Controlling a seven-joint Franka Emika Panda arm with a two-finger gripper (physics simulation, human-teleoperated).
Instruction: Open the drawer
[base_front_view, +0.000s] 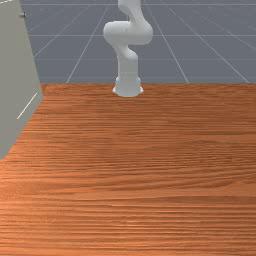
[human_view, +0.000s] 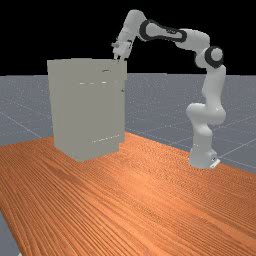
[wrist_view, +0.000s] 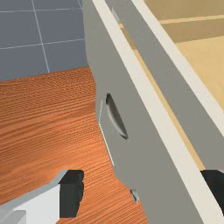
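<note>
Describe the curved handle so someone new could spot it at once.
Find the tall grey cabinet on the wooden table, then the panel between the gripper's open fingers. The handle is the slim bar on that panel's outer face. It looks long and bowed; the neighbouring fitting shows as a short stub.

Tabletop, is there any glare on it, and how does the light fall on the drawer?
Far view: pale sheen around the middle of the tabletop. Front view: it brightens toward the lower left. Wrist view: the drawer's top edge is pale, its front darker grey.
</note>
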